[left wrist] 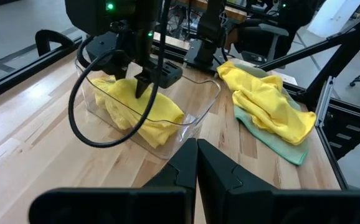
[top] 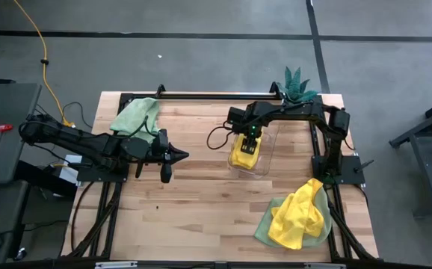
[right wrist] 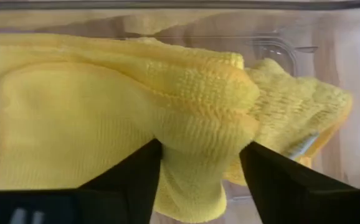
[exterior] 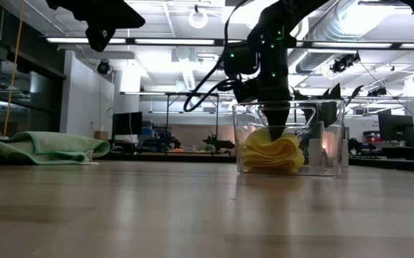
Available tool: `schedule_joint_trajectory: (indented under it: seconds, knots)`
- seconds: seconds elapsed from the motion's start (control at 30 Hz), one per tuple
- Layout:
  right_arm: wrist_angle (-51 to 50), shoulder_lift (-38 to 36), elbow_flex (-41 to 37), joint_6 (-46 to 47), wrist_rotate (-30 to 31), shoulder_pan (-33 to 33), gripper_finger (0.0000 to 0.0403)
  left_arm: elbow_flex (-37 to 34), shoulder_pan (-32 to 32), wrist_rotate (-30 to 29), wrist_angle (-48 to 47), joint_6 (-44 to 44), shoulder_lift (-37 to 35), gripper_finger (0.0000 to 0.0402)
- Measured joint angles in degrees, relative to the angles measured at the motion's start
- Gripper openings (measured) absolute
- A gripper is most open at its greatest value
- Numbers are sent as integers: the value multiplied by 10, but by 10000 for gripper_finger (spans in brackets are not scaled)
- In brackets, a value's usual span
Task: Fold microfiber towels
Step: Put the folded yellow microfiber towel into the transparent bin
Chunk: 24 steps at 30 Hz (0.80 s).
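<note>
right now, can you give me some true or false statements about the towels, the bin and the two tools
1. A yellow towel lies inside the clear bin. True.
2. The right tool reaches into the bin, fingers either side of a fold of that towel. True.
3. The left tool holds the green towel. False: it hovers empty and shut, apart from it.
4. The bin holds a green towel. False: only yellow shows inside.
5. A yellow and green pile lies outside the bin. True.
</note>
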Motion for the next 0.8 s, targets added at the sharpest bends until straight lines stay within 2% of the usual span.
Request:
schedule_joint_trajectory:
  seconds: [0.17, 0.43, 0.57, 0.7, 0.8]
  knots:
    - [4, -16, 0, -16, 9, 0, 228, 0, 0, 0, -3, 0, 0, 0]
    - [8, -78, 0, -29, 66, -6, 216, 0, 0, -1, -13, 0, 0, 0]
    - [9, -91, 0, -2, 81, -14, 209, 0, 0, -2, -14, 0, 0, 0]
    - [17, -90, 0, 59, 111, -26, 188, 0, 0, -2, -15, 0, 0, 0]
    - [23, -83, 0, 109, 111, -33, 148, 0, 0, -2, -15, 0, 0, 0]
